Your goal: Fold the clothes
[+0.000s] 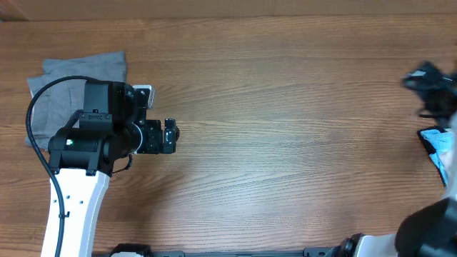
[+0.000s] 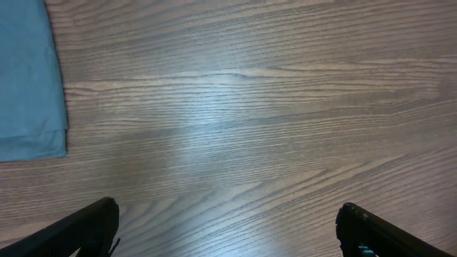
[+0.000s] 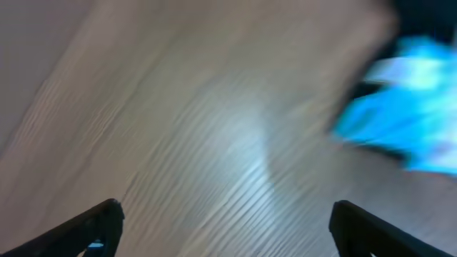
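Left gripper [image 2: 227, 228] spread wide, empty, over the table [image 2: 257, 107] beside the grey garment [image 1: 71, 78]; right gripper [image 3: 225, 230] likewise spread, view blurred, near the blue item [image 3: 421, 121]; beige shorts in no view, so I risk pinching the wrong cloth.

Folded garment [image 2: 28, 78] lies on the table [image 2: 250, 107], left of the left gripper [image 2: 227, 214]; another cloth [image 3: 410, 107] sits near the right gripper [image 3: 225, 214].
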